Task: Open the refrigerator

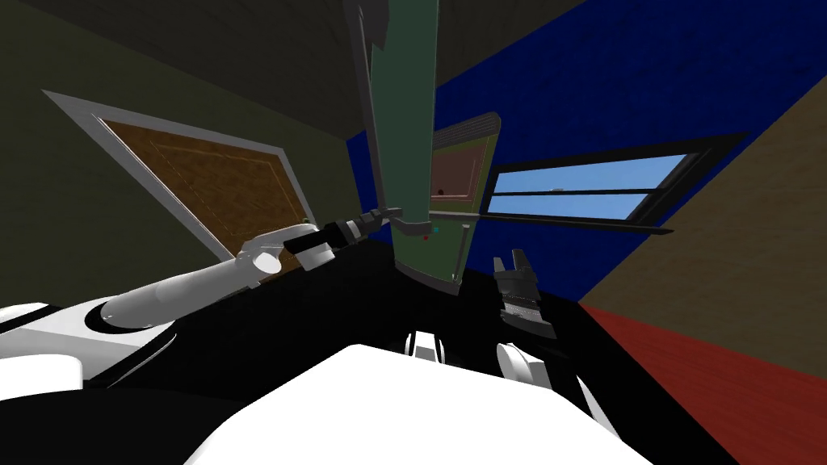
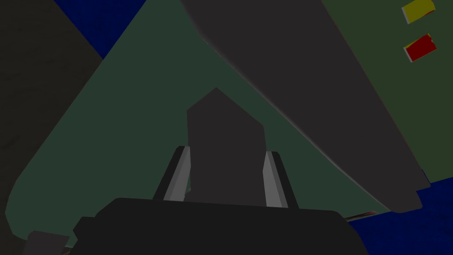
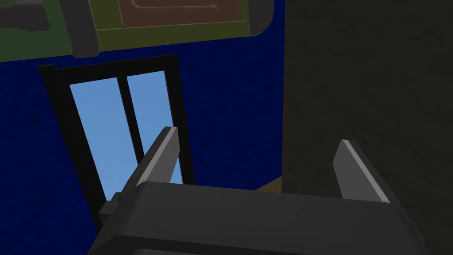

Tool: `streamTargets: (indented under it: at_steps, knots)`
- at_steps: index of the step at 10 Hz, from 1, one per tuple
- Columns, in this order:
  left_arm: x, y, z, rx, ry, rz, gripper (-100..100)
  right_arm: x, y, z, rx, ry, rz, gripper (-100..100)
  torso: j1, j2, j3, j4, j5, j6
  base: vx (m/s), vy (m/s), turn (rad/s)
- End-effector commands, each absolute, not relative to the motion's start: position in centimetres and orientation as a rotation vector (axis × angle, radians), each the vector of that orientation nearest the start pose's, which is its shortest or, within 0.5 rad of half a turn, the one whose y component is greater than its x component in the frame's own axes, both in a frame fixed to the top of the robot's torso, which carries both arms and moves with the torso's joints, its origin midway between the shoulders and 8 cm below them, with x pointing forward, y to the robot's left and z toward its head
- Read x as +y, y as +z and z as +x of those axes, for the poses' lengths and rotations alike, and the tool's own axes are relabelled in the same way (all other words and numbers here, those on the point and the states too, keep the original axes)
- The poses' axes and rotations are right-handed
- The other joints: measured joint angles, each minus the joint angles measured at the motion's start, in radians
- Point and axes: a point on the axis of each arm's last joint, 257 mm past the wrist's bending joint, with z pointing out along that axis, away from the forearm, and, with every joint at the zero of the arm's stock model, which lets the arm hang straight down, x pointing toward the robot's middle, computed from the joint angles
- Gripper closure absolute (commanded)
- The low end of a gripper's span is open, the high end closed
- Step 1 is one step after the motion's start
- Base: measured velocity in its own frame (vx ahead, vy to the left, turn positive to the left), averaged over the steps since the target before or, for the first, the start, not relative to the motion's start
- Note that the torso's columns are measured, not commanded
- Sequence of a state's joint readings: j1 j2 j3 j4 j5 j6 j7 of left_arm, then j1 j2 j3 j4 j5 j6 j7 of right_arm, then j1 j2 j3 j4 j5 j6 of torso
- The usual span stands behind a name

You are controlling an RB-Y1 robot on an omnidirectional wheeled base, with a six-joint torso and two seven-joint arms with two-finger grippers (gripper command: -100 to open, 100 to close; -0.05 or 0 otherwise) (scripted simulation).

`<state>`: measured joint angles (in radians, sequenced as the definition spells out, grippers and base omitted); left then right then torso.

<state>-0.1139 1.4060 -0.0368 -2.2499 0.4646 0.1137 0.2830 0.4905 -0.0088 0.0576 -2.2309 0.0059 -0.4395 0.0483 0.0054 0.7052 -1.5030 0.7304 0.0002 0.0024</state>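
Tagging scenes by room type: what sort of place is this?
Probably a kitchen corner in a house: a tall green refrigerator whose handle the left gripper is shut on, a window in a blue wall, and a brown panelled door.

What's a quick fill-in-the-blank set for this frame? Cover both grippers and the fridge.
1. The left gripper has its fingers shut on the dark ____ of the refrigerator door.
2. The right gripper has its fingers ____, holding nothing.
3. The refrigerator door is ____ in colour.
4. The wall around the window is ____.
Missing words: handle; open; green; blue.
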Motion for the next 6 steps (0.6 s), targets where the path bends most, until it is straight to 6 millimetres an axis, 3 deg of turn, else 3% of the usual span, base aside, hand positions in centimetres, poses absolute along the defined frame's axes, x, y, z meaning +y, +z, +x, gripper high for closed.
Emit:
streamTargets:
  at_steps: [1, 3, 4, 6]
  knots:
    - [22.4, 10.5, 47.2, 1.587, -1.144, -0.188, 100, -26.0, -0.7, 36.6, 0.71, 1.292, 0.715, 0, 0.006, 0.002, 0.001, 0.0, 0.002, -0.001, -0.08, 0.102, -0.08]
    - [22.2, 11.3, 46.8, 1.567, -1.178, -0.143, 100, -26.0, -0.7, 36.6, 0.71, 1.292, 0.715, 0, 0.007, 0.004, 0.003, 0.001, 0.002, -0.003, -0.034, 0.04, 0.016]
    - [23.5, 11.0, 47.0, 1.594, -1.168, -0.165, 100, -26.0, -0.7, 36.6, 0.71, 1.292, 0.715, 0, 0.001, 0.003, 0.002, 0.002, 0.0, 0.0, -0.057, 0.072, -0.088]
    - [24.2, 11.3, 46.9, 1.594, -1.171, -0.13, 100, -26.0, -0.7, 36.6, 0.71, 1.292, 0.715, 0, 0.005, 0.006, 0.004, 0.001, 0.001, -0.001, -0.066, 0.087, -0.034]
